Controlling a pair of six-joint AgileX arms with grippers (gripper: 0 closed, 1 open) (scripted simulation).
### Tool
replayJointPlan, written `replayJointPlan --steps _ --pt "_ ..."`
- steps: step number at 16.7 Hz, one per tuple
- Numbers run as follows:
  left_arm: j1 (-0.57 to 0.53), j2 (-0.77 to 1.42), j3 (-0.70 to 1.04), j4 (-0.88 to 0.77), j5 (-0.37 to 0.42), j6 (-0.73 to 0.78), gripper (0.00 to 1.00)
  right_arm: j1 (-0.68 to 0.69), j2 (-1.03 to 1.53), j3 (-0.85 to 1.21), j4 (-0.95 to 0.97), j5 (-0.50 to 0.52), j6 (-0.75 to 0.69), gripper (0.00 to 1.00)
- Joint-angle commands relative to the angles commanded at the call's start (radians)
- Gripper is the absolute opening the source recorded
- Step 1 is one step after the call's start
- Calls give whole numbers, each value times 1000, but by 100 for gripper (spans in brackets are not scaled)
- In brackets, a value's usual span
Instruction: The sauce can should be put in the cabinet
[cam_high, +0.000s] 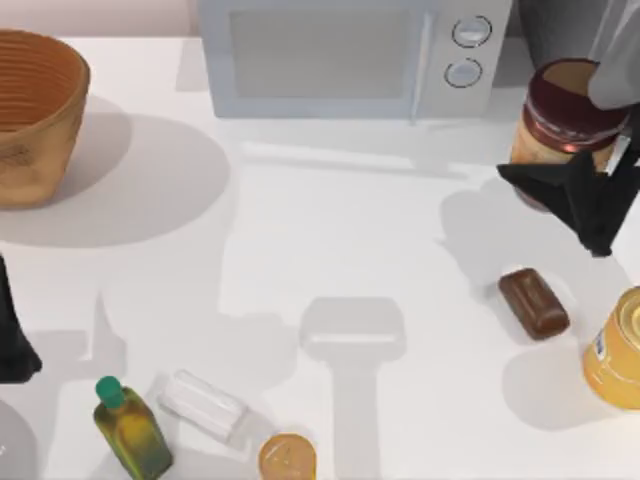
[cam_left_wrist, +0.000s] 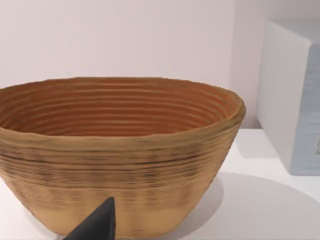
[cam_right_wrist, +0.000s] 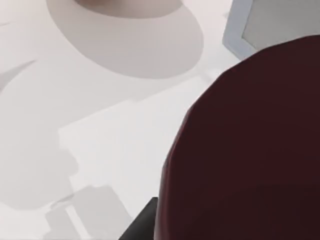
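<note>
Your right gripper (cam_high: 590, 195) appears clamped on the sauce can (cam_high: 565, 115), raised by the desk's (cam_high: 340, 250) far right corner beside the microwave (cam_high: 350, 55). It's rigid, smooth metal, probably slippery; grip mid-body. Left gripper (cam_high: 15, 345) is parked at the left edge; I cannot tell its opening.

A woven basket (cam_high: 35, 115) sits at the table's far left corner, and a white microwave (cam_high: 350, 55) with two round knobs stands along the back edge beside it, a gap between them. Near the front left there's a green-capped oil bottle (cam_high: 130, 430), a clear wrapped packet (cam_high: 205, 405) just beside it, and a small round orange-topped container (cam_high: 287, 458). On the right lie a brown chocolate-coloured block (cam_high: 534, 302) and, near it, a translucent orange-yellow jar (cam_high: 618, 350) at the edge.
</note>
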Motion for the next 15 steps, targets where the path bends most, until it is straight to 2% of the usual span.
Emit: replayJointPlan --steps 9,15 --pt "0 0 0 0 0 0 100 -189 -856 -627 182 399 321 0" --pt "0 0 0 0 0 0 100 -246 -1187 -889 284 554 432 0"
